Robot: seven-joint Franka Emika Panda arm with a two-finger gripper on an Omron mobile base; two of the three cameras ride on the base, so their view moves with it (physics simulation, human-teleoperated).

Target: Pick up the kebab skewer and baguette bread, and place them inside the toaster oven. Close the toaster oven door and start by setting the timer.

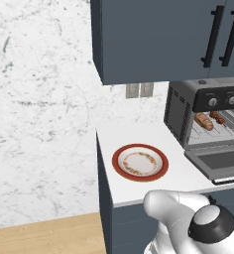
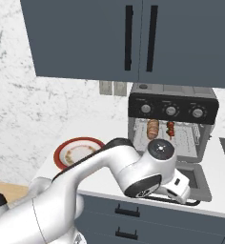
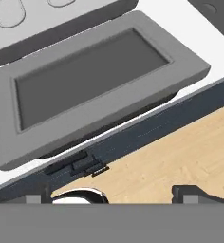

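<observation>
With bread and skewer inside, the spread-fingered gripper (image 3: 114, 193) is being positioned below the lowered toaster oven door (image 3: 97, 88) for lifting it shut.

The toaster oven (image 2: 171, 124) looks like dull grey metal. Its door (image 3: 95, 80) has smooth dark glass. The worktop (image 1: 139, 136) is smooth white. The floor (image 3: 180, 156) is pale wood.

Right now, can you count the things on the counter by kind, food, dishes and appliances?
Food: 2, the baguette and the kebab skewer, both inside the oven.
Dishes: 1, the plate.
Appliances: 1, the toaster oven.
Total: 4
</observation>
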